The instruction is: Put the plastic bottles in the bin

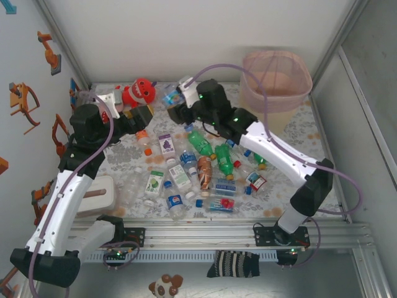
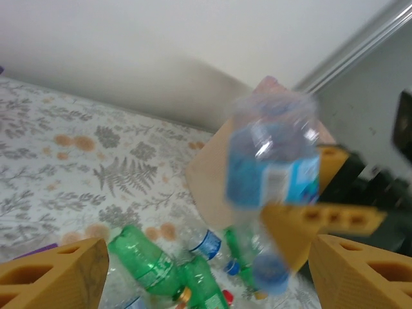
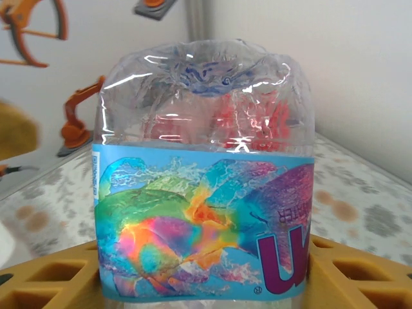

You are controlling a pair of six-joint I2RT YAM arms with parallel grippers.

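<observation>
Rt wrist view: clear bottle (image 3: 203, 212), rainbow label, pinched in right hand (image 3: 206, 293). Left wrist view: left hand (image 2: 206, 280) spread, same bottle blurred at 12 o'clock. Top view: bin (image 1: 250, 93) at 1 o'clock, contents unclear; other bottles (image 1: 205, 164) heaped mid-surface (image 1: 298, 133).

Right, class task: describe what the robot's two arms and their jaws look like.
Left arm and right arm: white shells between black joints. A lilac cable runs along each. Small green lights glow on the right arm. The jaws are orange-yellow blocks with hollow pockets.
</observation>
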